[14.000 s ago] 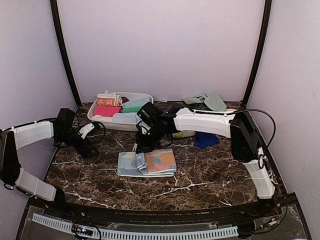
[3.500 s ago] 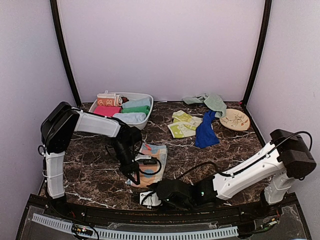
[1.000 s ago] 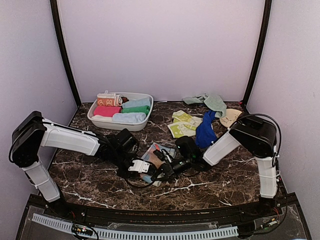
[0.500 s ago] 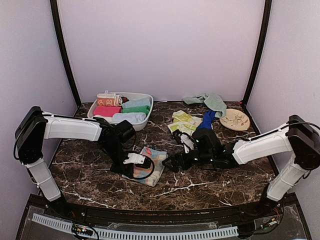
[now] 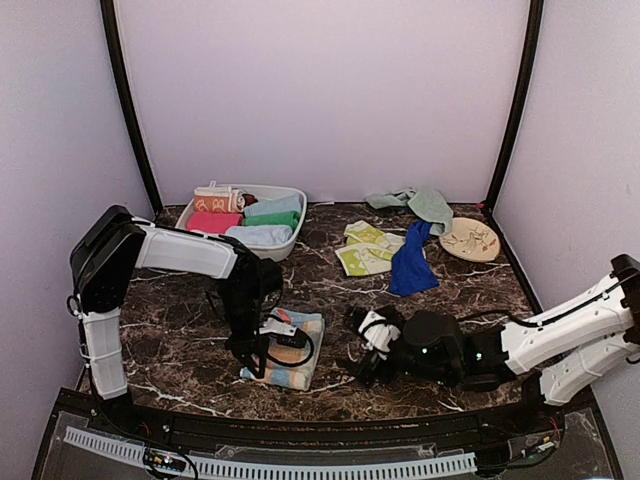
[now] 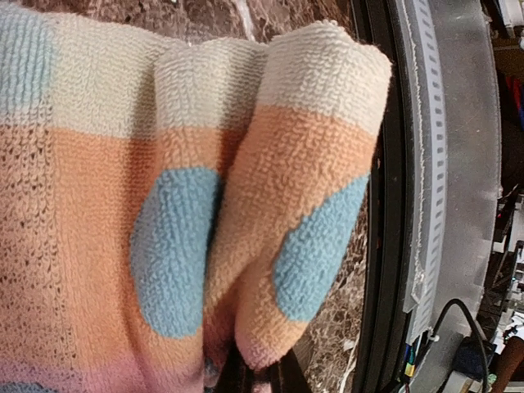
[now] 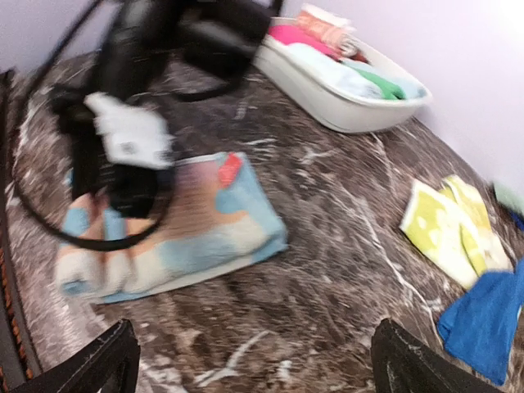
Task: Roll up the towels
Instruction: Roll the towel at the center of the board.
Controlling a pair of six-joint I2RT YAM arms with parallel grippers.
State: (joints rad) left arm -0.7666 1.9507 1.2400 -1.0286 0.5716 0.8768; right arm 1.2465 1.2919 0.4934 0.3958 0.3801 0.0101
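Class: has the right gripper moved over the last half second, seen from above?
Yes. The right gripper moved down the view, farther from the dark blue towel.

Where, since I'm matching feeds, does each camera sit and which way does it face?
Top external: above and behind the robot, facing down; both arms show.
Left wrist: on the left arm, against the spotted towel; left pincer tips at bottom.
Right wrist: low, facing the left arm and tub; open right pincer at bottom corners.
All share the spotted towel.

White tub (image 5: 296, 222), beige disc (image 5: 470, 240), marble table (image 5: 450, 300)
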